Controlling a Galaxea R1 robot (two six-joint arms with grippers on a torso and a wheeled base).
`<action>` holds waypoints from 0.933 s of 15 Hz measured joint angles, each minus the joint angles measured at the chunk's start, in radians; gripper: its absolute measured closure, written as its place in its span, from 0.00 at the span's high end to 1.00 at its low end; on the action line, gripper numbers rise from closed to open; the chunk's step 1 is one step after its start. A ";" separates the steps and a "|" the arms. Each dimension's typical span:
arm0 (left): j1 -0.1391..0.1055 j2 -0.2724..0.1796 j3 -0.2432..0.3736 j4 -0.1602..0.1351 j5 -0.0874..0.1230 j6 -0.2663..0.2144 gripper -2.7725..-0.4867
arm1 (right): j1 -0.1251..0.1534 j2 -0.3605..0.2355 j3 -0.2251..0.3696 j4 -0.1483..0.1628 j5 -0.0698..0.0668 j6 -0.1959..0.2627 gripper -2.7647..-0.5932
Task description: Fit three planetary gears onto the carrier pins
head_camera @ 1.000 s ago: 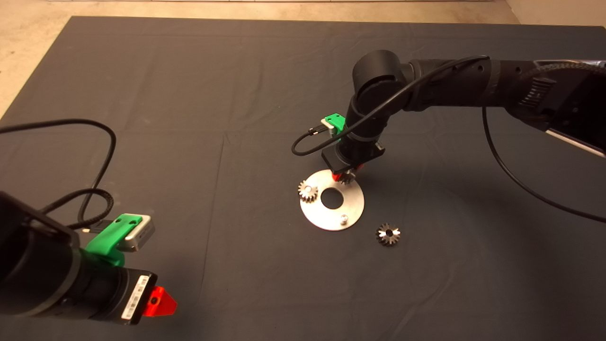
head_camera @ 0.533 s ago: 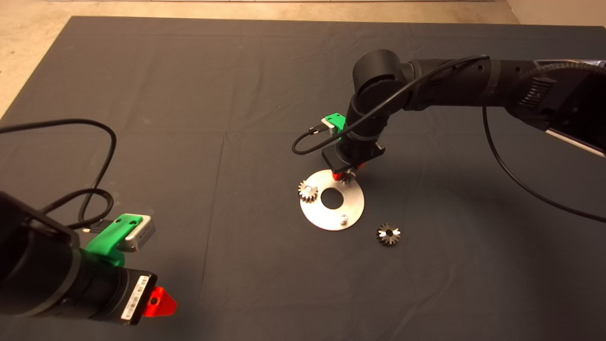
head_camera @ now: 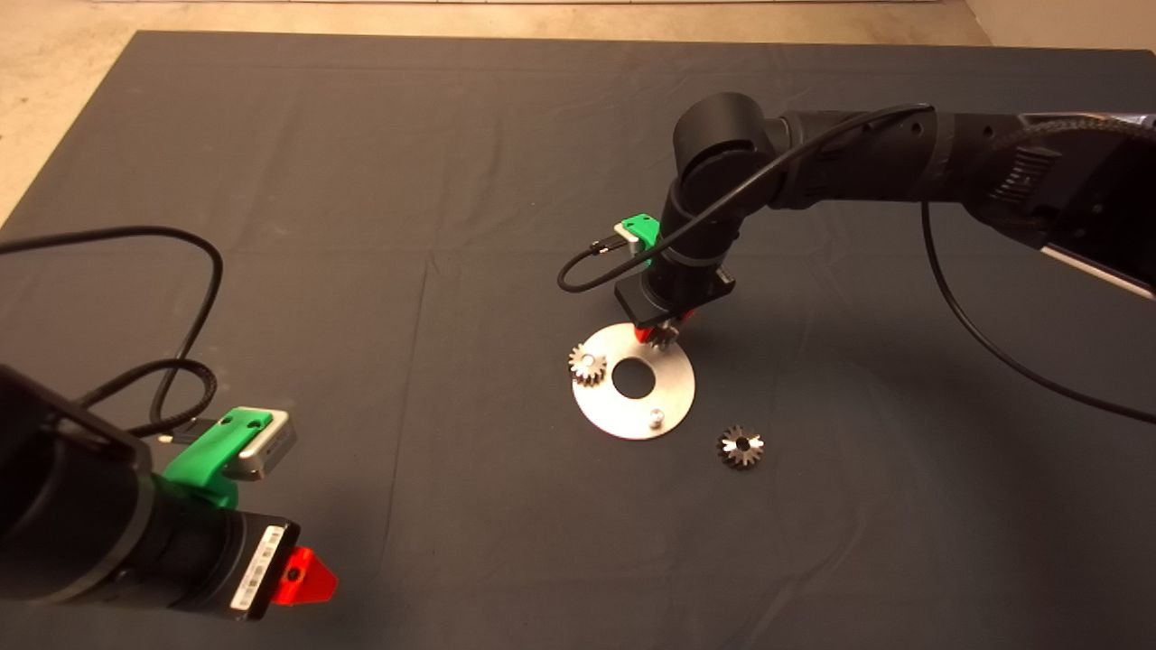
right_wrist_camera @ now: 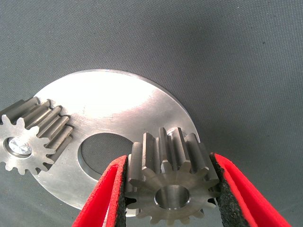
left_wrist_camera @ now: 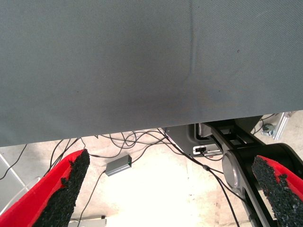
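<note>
Clamping a planetary gear (right_wrist_camera: 170, 182) between its two red fingers, the right gripper (head_camera: 657, 336) is held low over the far edge of the silver disc (head_camera: 673, 397). The gear is gripped by its toothed sides, with the black pads (right_wrist_camera: 225, 189) pressed against the teeth and its centre hole left free, probably so that the hole can be lowered over a carrier pin. The pin beneath the gear is hidden by the gear and the gripper, so it cannot be told whether the hole is lined up or already partly seated.

Beside it on the disc, a second gear (head_camera: 587, 365) is seated on its pin, whose shiny top shows through the gear's centre. The two gears are near each other but apart. On the near edge of the disc, a bare pin (head_camera: 657, 416) stands upright with nothing on it. The large centre hole of the disc lies between the three positions.

A third gear (head_camera: 741, 446) lies flat on the dark mat (head_camera: 361, 181), just beyond the disc's near right edge, unobstructed from above. By this reckoning, one gear is installed, one is being placed, one is waiting.

The left gripper (left_wrist_camera: 170, 189) is parked at the mat's lower left edge, its fingers spread wide and holding nothing. Cables on the floor are seen past the mat edge.
</note>
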 joint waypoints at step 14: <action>0.000 0.006 0.000 0.000 0.000 0.003 0.87 | 0.000 0.001 -0.006 0.000 0.000 -0.002 0.22</action>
